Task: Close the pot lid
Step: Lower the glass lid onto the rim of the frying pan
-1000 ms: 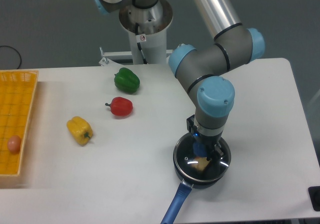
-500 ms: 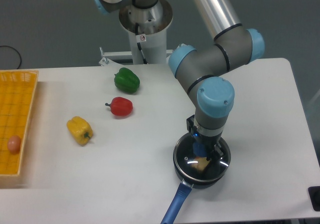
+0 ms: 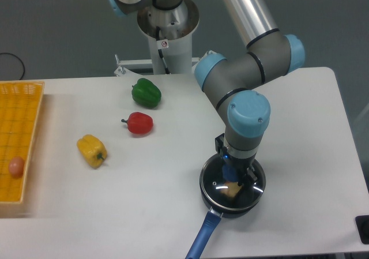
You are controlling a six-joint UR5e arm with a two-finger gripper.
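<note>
Since the lid (image 3: 233,185) is glass with a metal rim, it is likely stiff, slick and breakable, so its blue knob (image 3: 230,172) is the sensible hold. It lies on the pot (image 3: 222,208) at the table's near edge. Above, the gripper (image 3: 233,174) straddles the knob; whether it clamps, I cannot tell

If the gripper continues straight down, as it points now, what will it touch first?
The gripper points down at the lid on the pot. It would probably meet the lid's blue knob first, and may touch it already; depth is unclear.
</note>
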